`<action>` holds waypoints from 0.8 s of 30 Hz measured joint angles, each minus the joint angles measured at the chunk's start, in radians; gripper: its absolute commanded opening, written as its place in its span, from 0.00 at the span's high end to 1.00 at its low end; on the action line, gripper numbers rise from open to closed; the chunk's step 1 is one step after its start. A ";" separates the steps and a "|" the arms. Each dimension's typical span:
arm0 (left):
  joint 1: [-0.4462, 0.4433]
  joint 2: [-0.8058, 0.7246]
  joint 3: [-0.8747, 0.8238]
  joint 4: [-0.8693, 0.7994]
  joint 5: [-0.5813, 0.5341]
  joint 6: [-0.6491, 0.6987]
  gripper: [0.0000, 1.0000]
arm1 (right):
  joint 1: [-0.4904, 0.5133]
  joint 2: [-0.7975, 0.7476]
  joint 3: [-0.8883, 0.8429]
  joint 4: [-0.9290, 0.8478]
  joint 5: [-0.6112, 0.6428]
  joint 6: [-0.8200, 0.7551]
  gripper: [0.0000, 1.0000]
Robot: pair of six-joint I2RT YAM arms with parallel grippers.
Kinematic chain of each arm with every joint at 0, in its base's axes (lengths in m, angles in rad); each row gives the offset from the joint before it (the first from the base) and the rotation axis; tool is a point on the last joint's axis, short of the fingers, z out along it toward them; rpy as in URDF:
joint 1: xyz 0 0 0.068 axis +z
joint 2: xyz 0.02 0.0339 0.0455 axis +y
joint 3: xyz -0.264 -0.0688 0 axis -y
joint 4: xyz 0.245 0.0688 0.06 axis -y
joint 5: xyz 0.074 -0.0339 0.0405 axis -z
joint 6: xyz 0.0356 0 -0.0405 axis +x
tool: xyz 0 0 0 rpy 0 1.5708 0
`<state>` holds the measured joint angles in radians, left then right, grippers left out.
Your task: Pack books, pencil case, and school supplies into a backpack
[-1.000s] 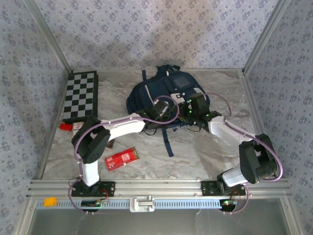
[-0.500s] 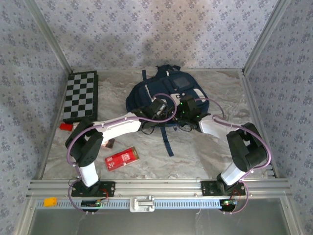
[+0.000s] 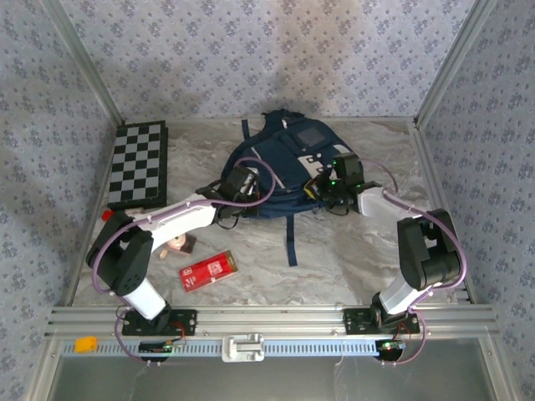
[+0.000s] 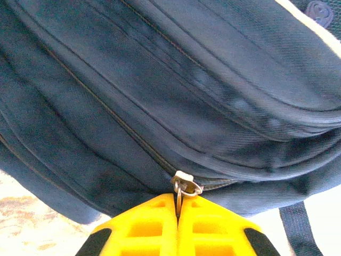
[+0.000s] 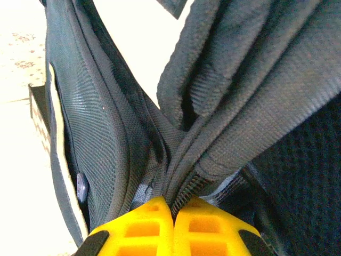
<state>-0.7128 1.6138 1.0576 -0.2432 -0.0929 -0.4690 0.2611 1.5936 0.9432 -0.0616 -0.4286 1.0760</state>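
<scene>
Seeing the left gripper (image 4: 177, 198) pressed together on the metal zip pull (image 4: 184, 185) of the backpack (image 3: 288, 159), yellow fingers (image 4: 144, 229) flat against each other with the pull's tab between them. The zip line runs up and left from the pull across the navy fabric. My right gripper (image 5: 172, 205) is also closed, pinching a fold of the bag's dark fabric at a seam; I can't tell which part of the bag that is. From the top camera the backpack lies in the middle-far part of the table (image 3: 351, 259), light trim on its right side, one dark strap (image 3: 290, 238) trailing toward the near edge. The left arm meets the bag at its near-left edge, the right arm at its right side. The pencil case (image 3: 209, 269) lies near-left on the table, well apart from the bag, nothing touching it. The chequered board (image 3: 138, 163) sits far left, with a small red block (image 3: 107, 215) just off its near corner
</scene>
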 measured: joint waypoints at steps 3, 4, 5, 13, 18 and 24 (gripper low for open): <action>-0.014 -0.004 -0.013 0.037 0.060 0.004 1.00 | -0.063 0.024 0.071 -0.084 -0.060 -0.076 1.00; -0.023 -0.004 -0.016 0.048 0.074 0.000 1.00 | -0.077 0.042 0.103 -0.111 -0.072 -0.098 1.00; -0.043 -0.002 -0.017 0.062 0.084 -0.004 1.00 | -0.090 0.064 0.137 -0.137 -0.085 -0.119 1.00; -0.203 0.102 0.099 0.083 0.077 -0.076 1.00 | -0.154 0.163 0.297 -0.196 -0.102 -0.225 0.57; -0.186 0.134 0.126 0.082 0.094 -0.098 1.00 | -0.131 -0.003 0.141 -0.166 -0.107 -0.206 0.44; -0.185 0.140 0.130 0.082 0.101 -0.098 1.00 | -0.001 -0.171 -0.082 -0.085 -0.084 -0.106 0.48</action>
<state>-0.8978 1.7535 1.1873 -0.1616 0.0082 -0.5674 0.2604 1.4231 0.8612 -0.1467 -0.5121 0.9703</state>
